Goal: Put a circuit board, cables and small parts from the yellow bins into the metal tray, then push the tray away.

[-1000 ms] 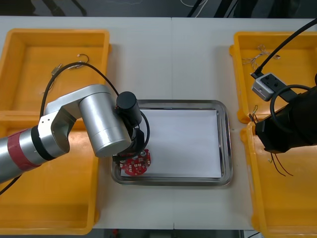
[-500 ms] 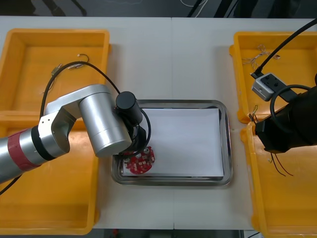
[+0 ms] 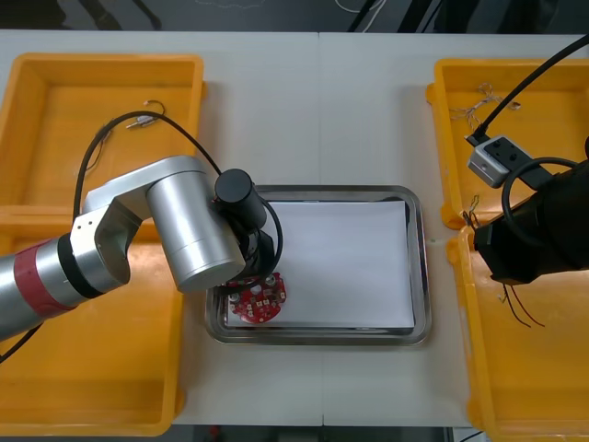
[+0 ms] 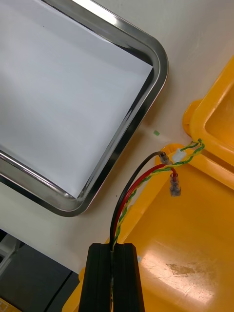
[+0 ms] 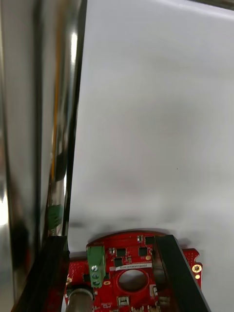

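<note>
My left gripper (image 5: 109,241) hangs low over the near left corner of the metal tray (image 3: 421,276). The tray sits on the light table (image 3: 322,101) between the yellow bins (image 3: 101,60). The gripper's two black fingers stand wide apart and hold nothing.

The round red circuit board (image 5: 127,265) lies flat on the white sheet (image 3: 340,267) inside the tray, below those fingers. One finger (image 5: 46,273) is just off the board's edge, next to the tray's shiny wall. The other finger (image 5: 175,273) crosses over the board's face, and a bit of the board shows beyond it. The board has a green connector block (image 5: 96,261) and a round hole in its middle.

Seen from above, my silver left arm (image 3: 184,235) covers the tray's left rim. The board peeks out from under the wrist, close to the tray's near edge.

My right gripper (image 4: 115,248) is over the nearer right bin (image 3: 471,350), well apart from the board. Its fingers are pressed together on a small bunch of thin cables (image 4: 129,190): one black, one red, and a twisted green and yellow pair. The cables rise from between the fingertips and bend toward the bin's rim. Their ends reach that rim, near a rounded corner of the tray.
</note>
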You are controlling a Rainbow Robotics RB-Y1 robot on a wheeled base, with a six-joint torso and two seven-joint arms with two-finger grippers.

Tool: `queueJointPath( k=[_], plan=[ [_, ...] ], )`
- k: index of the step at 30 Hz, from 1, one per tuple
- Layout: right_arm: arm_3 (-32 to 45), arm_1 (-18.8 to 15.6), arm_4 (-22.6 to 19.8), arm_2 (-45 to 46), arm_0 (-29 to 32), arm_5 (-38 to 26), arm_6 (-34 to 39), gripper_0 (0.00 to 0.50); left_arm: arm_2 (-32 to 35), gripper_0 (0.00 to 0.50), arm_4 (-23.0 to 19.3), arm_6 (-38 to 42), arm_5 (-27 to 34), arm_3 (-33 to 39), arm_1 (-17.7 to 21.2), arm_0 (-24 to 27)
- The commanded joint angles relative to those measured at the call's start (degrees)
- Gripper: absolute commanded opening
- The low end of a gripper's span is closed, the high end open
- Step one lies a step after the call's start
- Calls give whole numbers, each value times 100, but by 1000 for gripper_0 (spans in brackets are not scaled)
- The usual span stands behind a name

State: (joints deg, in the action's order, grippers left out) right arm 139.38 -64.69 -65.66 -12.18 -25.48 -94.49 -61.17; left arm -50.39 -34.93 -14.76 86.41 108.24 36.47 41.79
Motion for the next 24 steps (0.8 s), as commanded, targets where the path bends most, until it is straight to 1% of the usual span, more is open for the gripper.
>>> queueJointPath(
  k=[1,5,9,12,16,18,20,21,23,24],
  plan=[
    [46,-211,10,-39,-185,9,-88,0,504,500,-120,377,359,496,-96,216],
    [46,-211,-87,-39,-273,1,-97,0,864,500,-251,342,746,857,-35,224],
    [46,-211,-210,-39,-370,1,-115,0,1110,500,-418,263,1036,1068,80,268],
    [46,-211,-324,-162,-537,-8,-123,0,1356,500,-708,175,1229,1164,264,321],
    [90,-193,-342,-689,-1038,53,-123,0,1875,500,-1288,-388,1563,1173,581,365],
    [116,-114,-298,-944,-1249,62,-132,0,2059,500,-1508,-607,1625,1147,730,365],
    [116,62,-254,-1287,-1539,97,-150,0,2270,500,-1772,-924,1669,1068,958,365],
    [116,115,-237,-1384,-1609,106,-167,0,2323,500,-1833,-994,1678,1032,1020,356],
    [116,361,-105,-1779,-1908,106,-220,0,2534,500,-2018,-1311,1722,883,1231,365],
    [116,422,-61,-1885,-1987,106,-238,0,2578,500,-2053,-1398,1730,830,1275,365]
  ],
)
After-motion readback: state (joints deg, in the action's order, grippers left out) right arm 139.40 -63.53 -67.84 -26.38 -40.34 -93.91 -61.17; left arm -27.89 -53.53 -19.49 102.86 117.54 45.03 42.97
